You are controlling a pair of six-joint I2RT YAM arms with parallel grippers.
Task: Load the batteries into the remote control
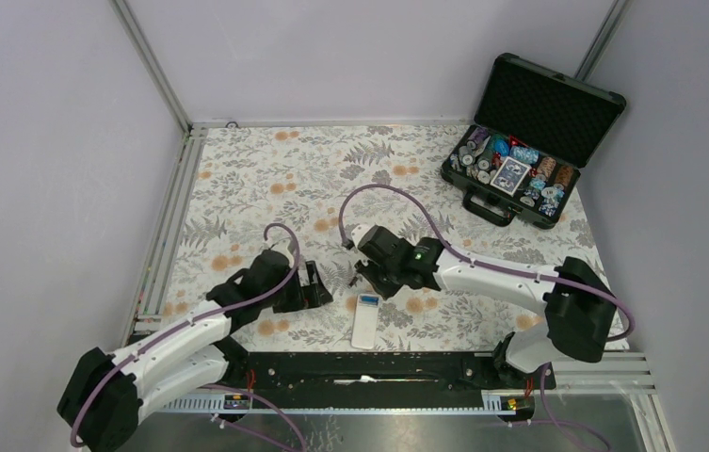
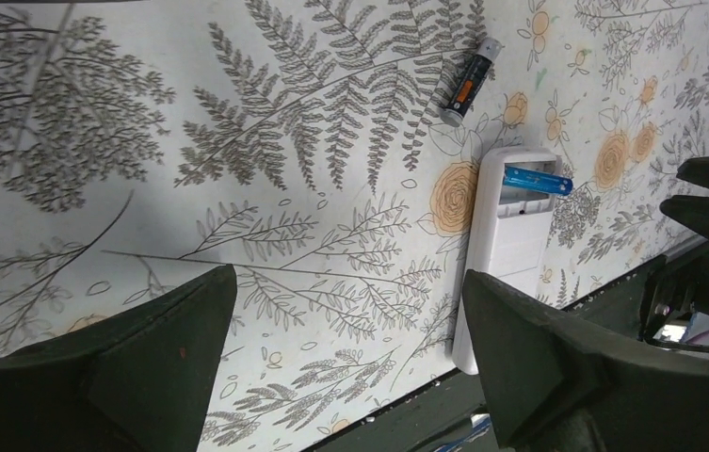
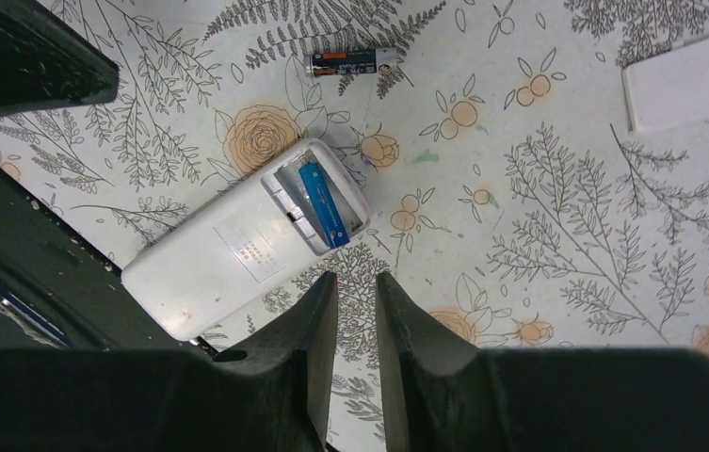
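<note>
The white remote control (image 1: 366,321) lies back-up near the table's front edge, its battery bay open. In the right wrist view the remote (image 3: 237,254) holds one blue battery (image 3: 324,202) in the bay. A second, dark battery with an orange band (image 3: 352,61) lies loose on the cloth beyond it. The left wrist view shows the same remote (image 2: 510,235), blue battery (image 2: 537,179) and dark battery (image 2: 468,80). My right gripper (image 3: 355,282) hovers just above the remote's bay end, jaws a narrow gap apart and empty. My left gripper (image 2: 350,311) is wide open and empty, left of the remote.
A small white cover plate (image 3: 684,80) lies on the floral cloth to the right. An open black case (image 1: 520,169) with poker chips and cards stands at the back right. A black rail (image 1: 360,367) runs along the near edge beside the remote.
</note>
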